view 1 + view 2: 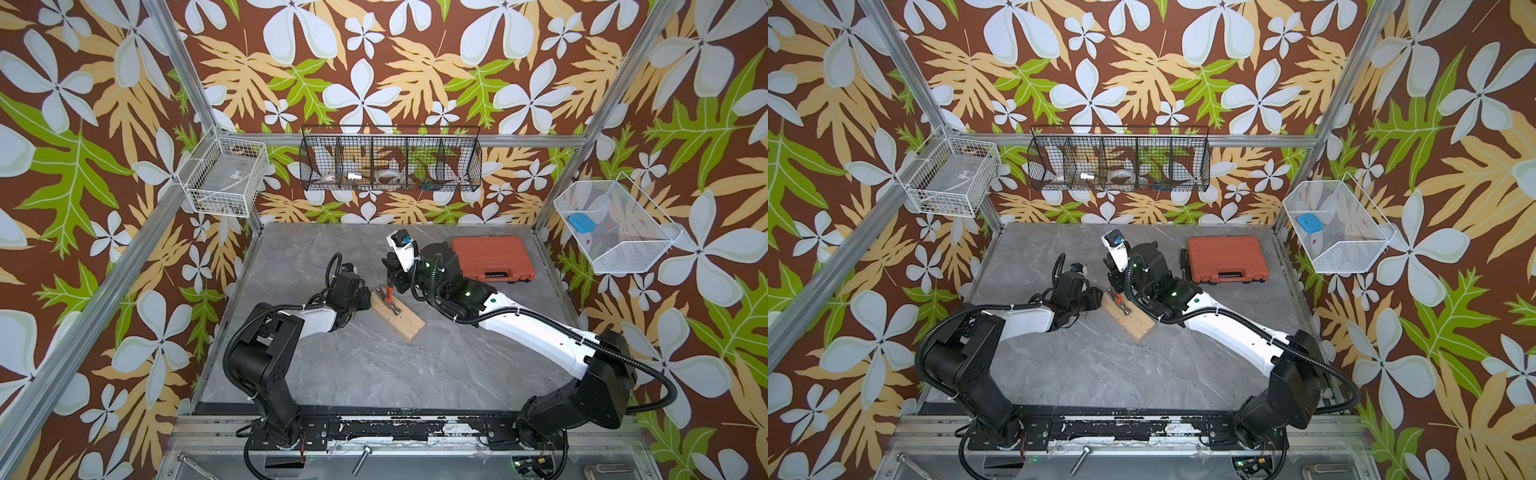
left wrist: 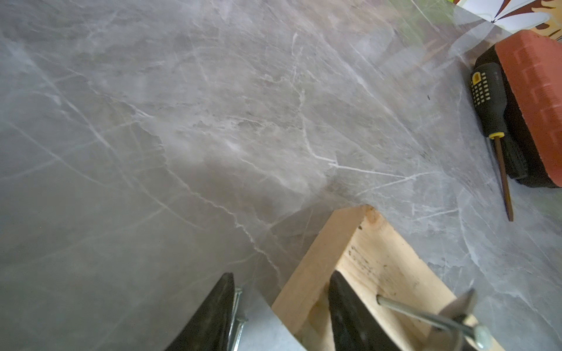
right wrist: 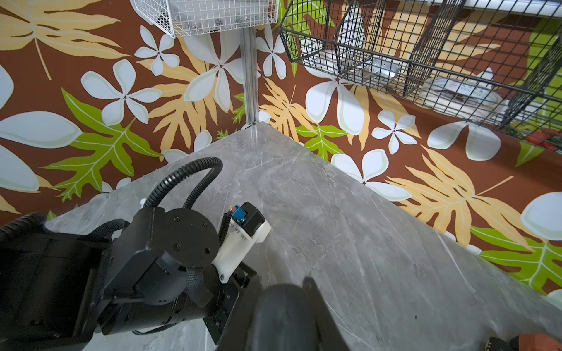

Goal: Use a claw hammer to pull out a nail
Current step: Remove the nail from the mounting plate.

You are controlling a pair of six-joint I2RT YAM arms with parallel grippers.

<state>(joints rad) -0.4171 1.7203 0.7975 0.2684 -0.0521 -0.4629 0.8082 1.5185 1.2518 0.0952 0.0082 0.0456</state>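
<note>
Claw hammer [image 1: 389,293]: head resting on the far-left end of the wooden block [image 1: 401,318], mid-tabletop [image 1: 374,374], claw hooking a bent nail [image 2: 419,314].
Right hand [image 1: 390,279]: clamping tight around the hammer's shaft.
Left hand [image 1: 368,300]: standing part open, gripping nothing, one finger [image 2: 349,313] resting on the block's top and the other beside the block.
Screwdriver [image 2: 489,100]: lying beside the orange case [image 1: 492,257], far right.

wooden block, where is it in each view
Both top views: wooden block near picture centre, claw hammer head on it.
Left wrist: close up, nail lying over it.
Right wrist: not in it.
Shared landmark: orange case, in both top views and left wrist.
</note>
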